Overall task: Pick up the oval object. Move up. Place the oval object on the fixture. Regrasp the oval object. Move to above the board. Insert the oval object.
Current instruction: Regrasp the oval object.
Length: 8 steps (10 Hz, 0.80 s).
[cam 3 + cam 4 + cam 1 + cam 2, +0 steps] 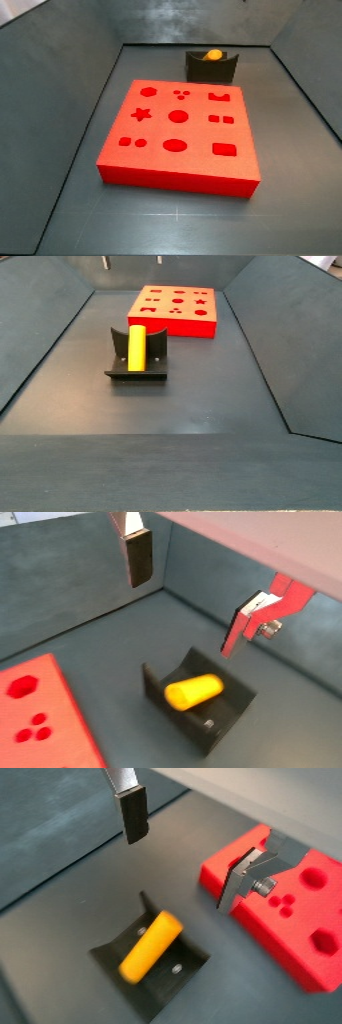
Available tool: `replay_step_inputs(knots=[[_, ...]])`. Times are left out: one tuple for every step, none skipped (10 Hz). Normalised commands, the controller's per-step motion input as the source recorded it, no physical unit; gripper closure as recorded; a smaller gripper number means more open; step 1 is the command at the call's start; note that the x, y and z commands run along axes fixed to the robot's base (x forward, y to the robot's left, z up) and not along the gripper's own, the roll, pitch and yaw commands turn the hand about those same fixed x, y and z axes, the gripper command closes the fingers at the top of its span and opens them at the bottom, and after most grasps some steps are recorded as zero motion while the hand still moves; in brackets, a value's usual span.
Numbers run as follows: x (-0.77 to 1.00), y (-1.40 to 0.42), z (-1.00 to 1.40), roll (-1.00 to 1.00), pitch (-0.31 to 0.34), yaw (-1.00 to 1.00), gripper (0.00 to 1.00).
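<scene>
On fixture (136,359): one oval object (135,345) | beside: one board (178,132) | above: gripper (187,843), spread, empty

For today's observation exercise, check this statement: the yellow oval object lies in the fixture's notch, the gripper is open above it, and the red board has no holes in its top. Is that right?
Not quite. The board does have shaped holes in its top, as a side view shows. The rest holds: the oval object lies in the fixture, and in a wrist view the gripper is open above it, holding nothing.
</scene>
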Motion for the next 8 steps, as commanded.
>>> replay_step_inputs(knots=[[-0.03, -0.02, 0.02, 1.0, -0.013, 0.03, 0.0], [-0.01, -0.02, 0.02, 1.0, -0.008, 0.03, 0.0], [0.0, -0.02, 0.0, 1.0, -0.005, 0.03, 0.0], [0.01, -0.02, 0.0, 1.0, -0.001, 0.03, 0.0], [0.03, -0.02, 0.0, 1.0, 0.013, 0.03, 0.0], [0.04, -0.02, -0.01, 1.0, 0.021, 0.03, 0.0], [0.06, -0.03, -0.01, 1.0, 0.042, 0.04, 0.0], [0.08, -0.03, -0.01, 1.0, 0.072, 0.05, 0.0]])
